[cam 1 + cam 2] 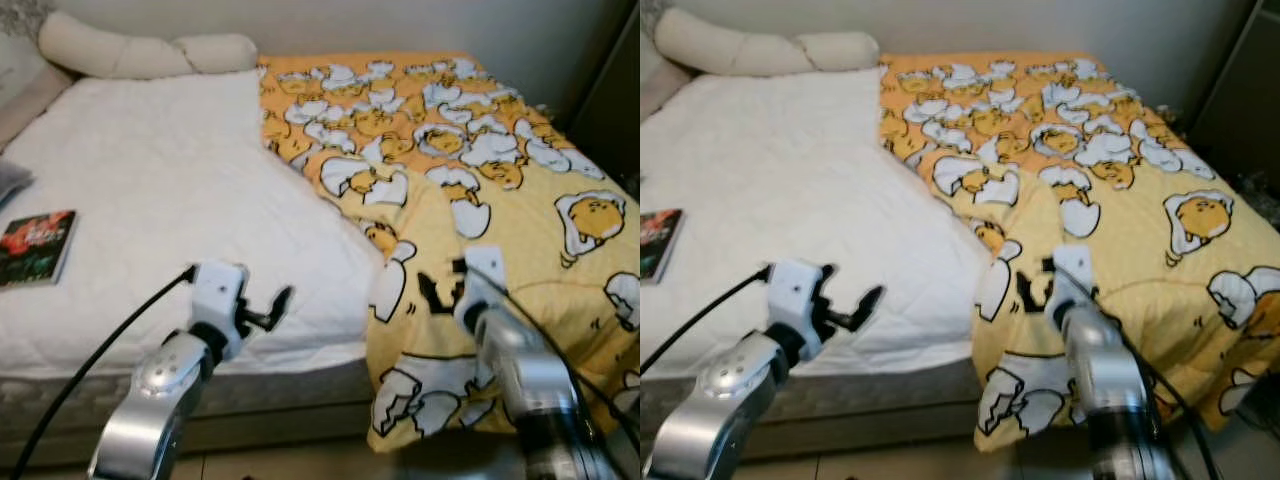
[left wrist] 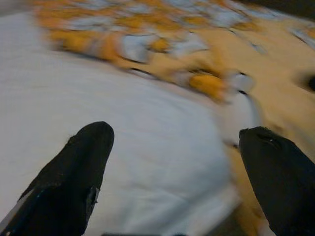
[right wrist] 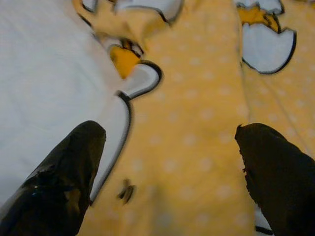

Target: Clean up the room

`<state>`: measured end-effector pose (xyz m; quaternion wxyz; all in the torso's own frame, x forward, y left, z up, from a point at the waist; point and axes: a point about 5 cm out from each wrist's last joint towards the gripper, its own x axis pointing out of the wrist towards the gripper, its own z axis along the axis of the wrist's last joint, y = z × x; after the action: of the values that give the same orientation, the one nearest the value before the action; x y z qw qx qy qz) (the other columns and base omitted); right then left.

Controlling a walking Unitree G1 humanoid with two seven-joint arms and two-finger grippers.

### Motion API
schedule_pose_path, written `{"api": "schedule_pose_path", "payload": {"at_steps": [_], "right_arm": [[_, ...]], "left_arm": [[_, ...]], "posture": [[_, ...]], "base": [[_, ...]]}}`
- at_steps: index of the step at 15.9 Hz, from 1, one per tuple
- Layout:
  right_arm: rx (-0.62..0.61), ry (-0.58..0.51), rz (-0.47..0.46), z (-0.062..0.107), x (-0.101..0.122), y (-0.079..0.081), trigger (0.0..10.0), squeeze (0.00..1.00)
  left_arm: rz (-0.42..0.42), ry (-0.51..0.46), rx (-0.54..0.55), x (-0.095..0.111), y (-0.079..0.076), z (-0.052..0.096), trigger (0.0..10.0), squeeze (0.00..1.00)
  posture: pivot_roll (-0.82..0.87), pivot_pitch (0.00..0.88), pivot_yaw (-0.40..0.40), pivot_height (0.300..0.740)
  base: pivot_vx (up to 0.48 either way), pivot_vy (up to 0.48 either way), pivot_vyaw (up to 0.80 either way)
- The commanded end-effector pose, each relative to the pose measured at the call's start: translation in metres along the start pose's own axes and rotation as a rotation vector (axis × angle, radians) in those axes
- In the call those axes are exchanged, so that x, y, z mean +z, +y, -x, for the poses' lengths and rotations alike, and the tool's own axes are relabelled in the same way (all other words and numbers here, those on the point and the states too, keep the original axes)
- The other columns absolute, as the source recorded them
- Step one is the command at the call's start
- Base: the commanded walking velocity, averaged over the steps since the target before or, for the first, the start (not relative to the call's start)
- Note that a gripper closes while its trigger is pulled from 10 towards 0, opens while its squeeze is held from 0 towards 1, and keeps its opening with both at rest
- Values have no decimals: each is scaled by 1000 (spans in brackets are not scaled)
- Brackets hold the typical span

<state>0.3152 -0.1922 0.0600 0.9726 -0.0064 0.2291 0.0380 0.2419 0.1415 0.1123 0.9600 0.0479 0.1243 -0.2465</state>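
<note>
Left eye view: both tools spread wide at the bed's (image 1: 150, 180) near edge.
The left tool (image 1: 272, 306) hovers over bare white sheet (image 1: 180, 200); the right tool (image 3: 172, 167) hangs above the yellow blanket (image 1: 520, 200), whose edge drapes off the mattress. A book (image 1: 35, 247) lies far left.

Soft even indoor light, faint shadows, head views fairly sharp, left wrist view motion-blurred, right wrist view slightly soft

Bed (image 1: 150, 190) before me: blanket (image 1: 480, 200) on right half, book (image 1: 35, 247) near left edge, pillows (image 1: 130, 52) far left, my grippers at near edge.
</note>
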Motion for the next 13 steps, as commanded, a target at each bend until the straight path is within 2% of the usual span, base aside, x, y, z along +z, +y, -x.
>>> {"api": "schedule_pose_path", "payload": {"at_steps": [1, 5, 8, 9, 10, 11, 13], "right_arm": [[-25, 14, -10, -7, -2, -13, 10000, 1000], [-87, 81, -3, -17, 1, -35, 10000, 1000], [-161, 95, -40, -17, 6, -54, 10000, 1000], [-189, 95, -65, -15, 6, -60, 10000, 400], [-197, 95, -96, -14, 4, -62, 10000, 39], [-189, 104, -147, -13, 0, -65, 10000, 0], [-130, 99, -224, -12, -6, -63, 10000, 0]], "left_arm": [[-18, 9, -98, 5, -7, -3, 10000, 0], [-51, 23, -137, 11, -6, 0, 10000, 0], [-70, 57, -163, 10, -6, 16, 10000, 0], [-76, 64, -165, 11, -6, 20, 10000, 0], [-79, 68, -166, 12, -6, 24, 10000, 0], [-85, 77, -167, 13, -6, 30, 10000, 0], [-88, 88, -171, 14, -6, 37, 10000, 0]], "posture": [[19, 0, 22, 740], [73, 49, 43, 740], [140, 114, 64, 740], [151, 122, 69, 740], [165, 134, 78, 740], [182, 147, 88, 740], [204, 165, 107, 740]], "base": [[0, 0, 0], [0, 0, 0], [0, 0, 0], [0, 0, 0], [0, 0, 0], [0, 0, 0], [0, 0, 0]]}}
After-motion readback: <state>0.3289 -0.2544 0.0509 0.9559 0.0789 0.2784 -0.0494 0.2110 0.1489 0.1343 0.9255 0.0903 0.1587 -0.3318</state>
